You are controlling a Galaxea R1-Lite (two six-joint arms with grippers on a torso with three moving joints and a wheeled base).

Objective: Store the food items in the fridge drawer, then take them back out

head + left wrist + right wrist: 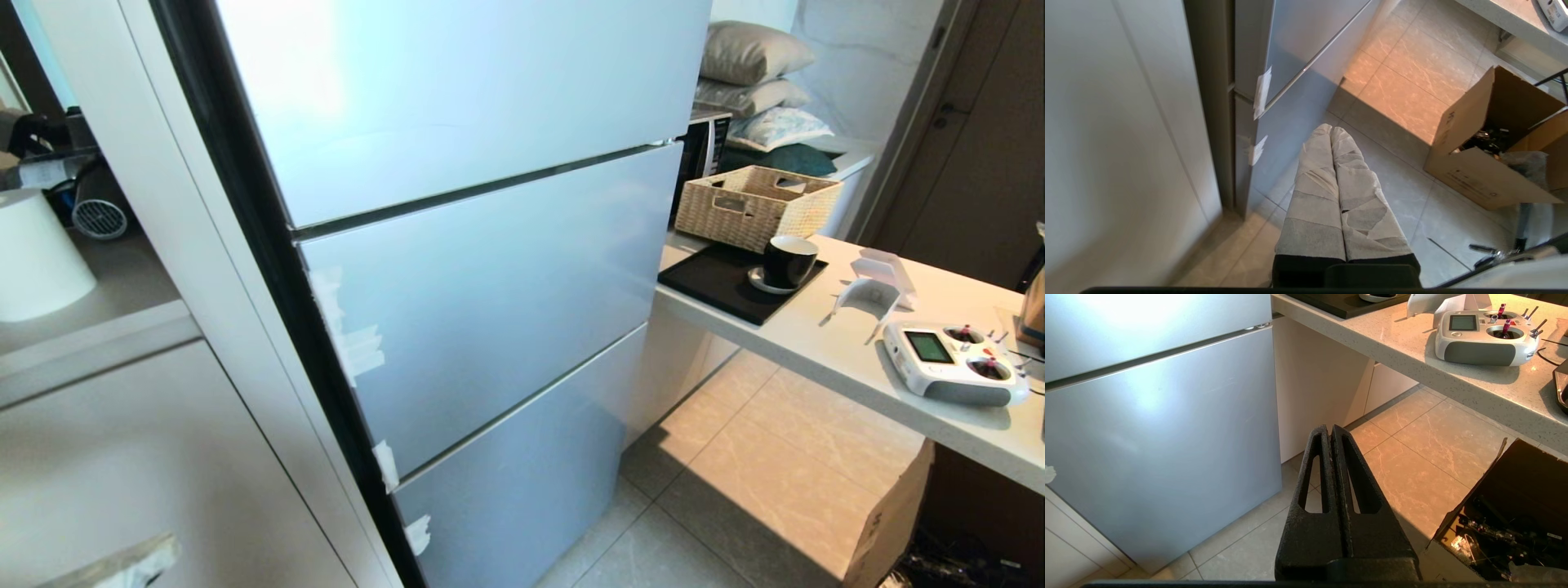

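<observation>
The fridge is seen fully closed, pale blue-grey panels with tape bits at the edge, so the drawer and food can't be seen. A cardboard box of dark clutter sits on the floor. Left gripper and right gripper are both pressed together, empty.

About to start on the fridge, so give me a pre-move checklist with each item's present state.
1. Fridge door panels closed: ok, all three shut.
2. Left gripper empty: ok, wrapped fingers together, nothing held.
3. Right gripper empty: ok, shut on nothing.
4. Food item located: not ok, none in any view.
5. Fridge drawer reachable: cannot tell, hidden behind the panels.
6. Floor path: the cardboard box stands apart from the fridge: ok.
</observation>
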